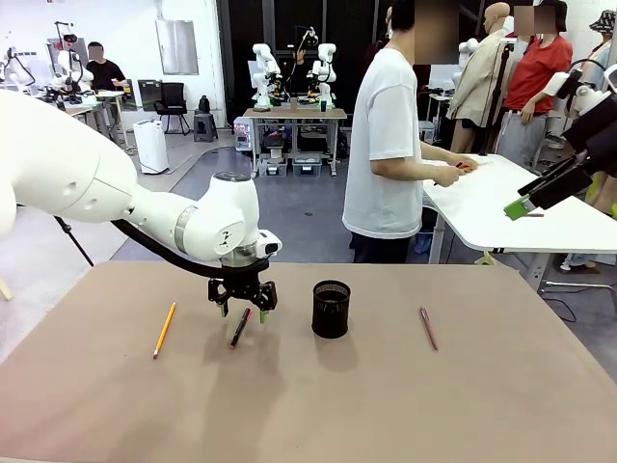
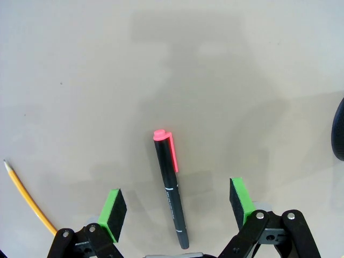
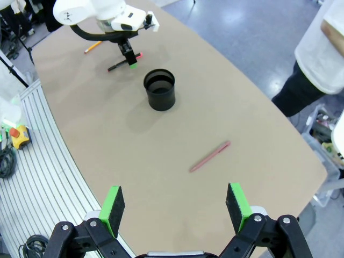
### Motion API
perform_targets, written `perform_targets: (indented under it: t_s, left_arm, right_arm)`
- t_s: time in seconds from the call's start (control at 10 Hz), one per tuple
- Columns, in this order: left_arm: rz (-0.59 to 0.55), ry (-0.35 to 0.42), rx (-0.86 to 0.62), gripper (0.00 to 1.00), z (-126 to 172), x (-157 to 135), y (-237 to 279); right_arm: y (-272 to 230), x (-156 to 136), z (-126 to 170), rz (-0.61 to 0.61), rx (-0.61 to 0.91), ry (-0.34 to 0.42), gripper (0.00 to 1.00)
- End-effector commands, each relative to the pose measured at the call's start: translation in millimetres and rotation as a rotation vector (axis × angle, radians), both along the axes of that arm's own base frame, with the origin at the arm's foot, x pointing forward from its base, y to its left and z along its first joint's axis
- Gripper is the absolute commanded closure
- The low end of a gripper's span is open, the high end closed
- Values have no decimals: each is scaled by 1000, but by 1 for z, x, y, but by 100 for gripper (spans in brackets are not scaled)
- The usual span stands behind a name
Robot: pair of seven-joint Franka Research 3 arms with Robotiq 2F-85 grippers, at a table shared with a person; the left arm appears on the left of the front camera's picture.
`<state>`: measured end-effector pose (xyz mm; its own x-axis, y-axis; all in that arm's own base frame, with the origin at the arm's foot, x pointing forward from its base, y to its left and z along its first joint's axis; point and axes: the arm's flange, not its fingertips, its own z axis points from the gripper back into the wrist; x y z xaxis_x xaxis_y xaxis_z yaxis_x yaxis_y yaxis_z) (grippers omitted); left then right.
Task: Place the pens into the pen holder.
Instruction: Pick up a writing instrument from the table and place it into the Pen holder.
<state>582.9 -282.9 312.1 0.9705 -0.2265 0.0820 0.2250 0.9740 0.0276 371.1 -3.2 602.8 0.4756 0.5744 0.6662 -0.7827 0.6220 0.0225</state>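
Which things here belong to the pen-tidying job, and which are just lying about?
Job:
black pen with red cap
yellow pencil
red-pink pen
black mesh pen holder

Lying about:
yellow box with a red button, off the table's edge
dark cables beside it

Brown table, person in white T-shirt (standing side-on), white table beyond

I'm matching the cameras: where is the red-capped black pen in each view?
Front view: red-capped black pen left of centre, below the open left gripper.
Left wrist view: pen bottom centre, between the pads.
Right wrist view: pen top left.
Shared landmark: yellow pencil beside it.
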Motion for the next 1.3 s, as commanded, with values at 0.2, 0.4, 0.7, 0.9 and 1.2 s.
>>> perform_targets:
  t_s: [0.2, 0.4, 0.7, 0.9, 1.2]
  left_arm:
    - [-7, -39, 28, 50, -3, 0, 1]
    - [-7, -38, 31, 90, -2, -1, 3]
    - [-5, -34, 38, 100, -5, -2, 3]
    - [-1, -26, 44, 100, -8, -3, 5]
    - [-15, -34, 25, 100, 3, -11, 6]
  right_arm:
    - [0, 0, 1, 6, 11, -4, 0]
    - [0, 0, 1, 6, 11, -4, 0]
    - [0, 0, 1, 6, 11, -4, 0]
    - [0, 0, 1, 6, 11, -4, 0]
    - [0, 0, 1, 6, 11, -4, 0]
